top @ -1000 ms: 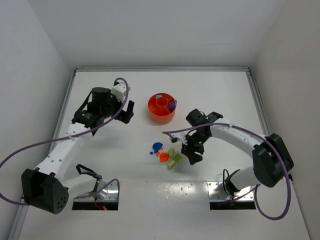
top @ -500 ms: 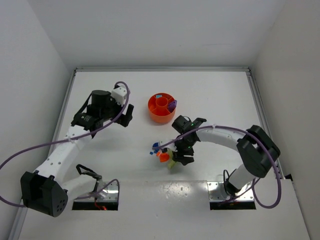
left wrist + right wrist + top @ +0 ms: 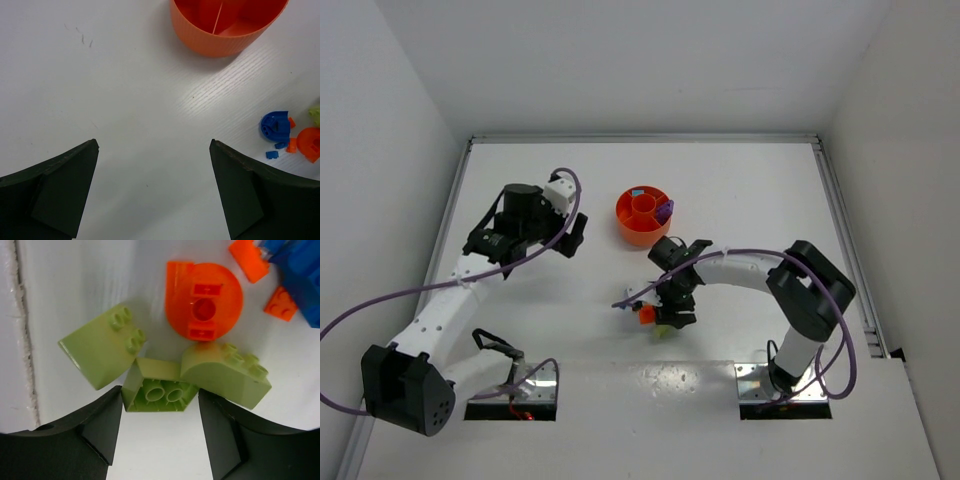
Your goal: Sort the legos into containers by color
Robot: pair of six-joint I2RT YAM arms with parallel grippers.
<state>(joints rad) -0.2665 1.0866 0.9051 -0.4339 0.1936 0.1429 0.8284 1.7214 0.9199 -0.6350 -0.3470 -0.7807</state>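
Pale green plastic sits between the fingers of my right gripper (image 3: 160, 402): an upturned lego brick (image 3: 159, 385) lying on the white table (image 3: 75, 280). The jaws are spread wide, one finger just beside each flank, gripping nothing. Two green sloped bricks (image 3: 102, 352) touch it, with a round orange piece (image 3: 204, 302) beyond. My left gripper (image 3: 153, 150) hangs fully spread and empty near the round orange plastic tray (image 3: 220, 42).

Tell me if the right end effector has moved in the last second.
Yes. The right end effector swung left in the top view, onto the loose legos, ending nearly below the orange tray.
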